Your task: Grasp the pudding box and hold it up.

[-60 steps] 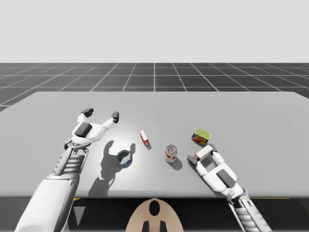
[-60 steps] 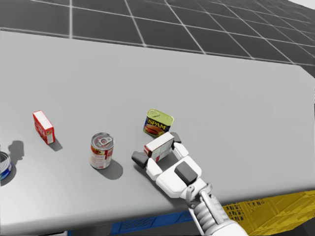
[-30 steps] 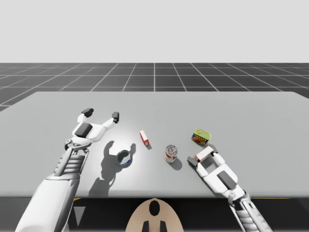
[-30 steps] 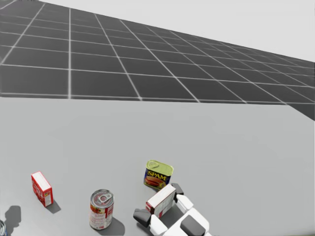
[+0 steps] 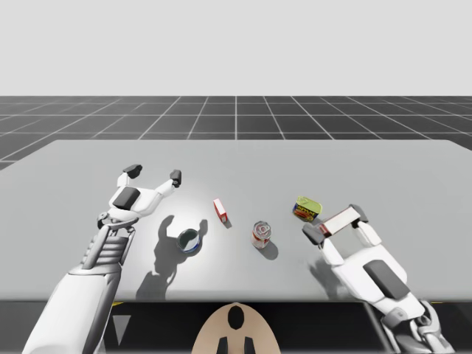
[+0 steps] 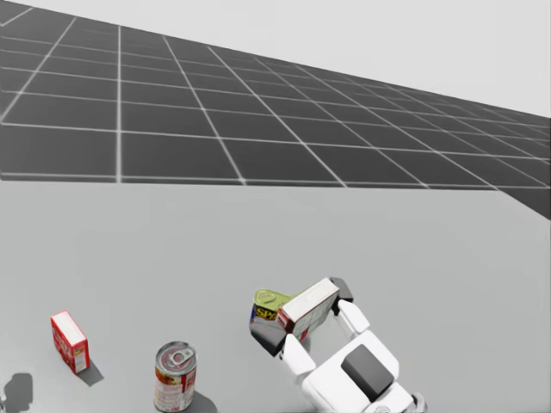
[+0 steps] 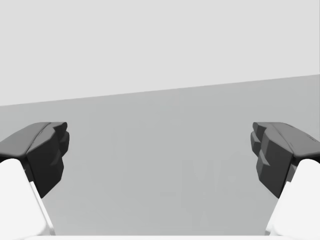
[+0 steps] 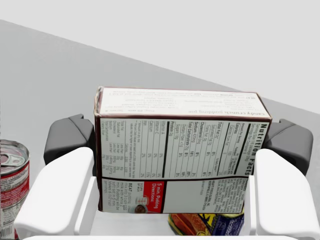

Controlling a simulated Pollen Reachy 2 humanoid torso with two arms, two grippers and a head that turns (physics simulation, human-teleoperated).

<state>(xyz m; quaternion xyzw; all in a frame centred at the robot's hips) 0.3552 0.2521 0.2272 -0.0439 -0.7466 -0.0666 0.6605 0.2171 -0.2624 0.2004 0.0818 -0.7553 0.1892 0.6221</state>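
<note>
Pudding box [image 8: 182,150] clamped side to side in my right gripper [image 5: 333,223], tilted, up clear of the table [image 5: 383,169]. Just beyond it, the yellow-and-blue rectangular can [image 5: 306,209]. Farther off, my left gripper [image 5: 155,175] hangs spread wide.

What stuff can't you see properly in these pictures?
1. Head view: the yellow-topped can is mostly hidden behind the pudding box held in my right gripper.
2. Head view: the base of the red-and-white can is cut off by the picture's edge.
3. High view: the round tin is too small to tell what is inside.
</note>
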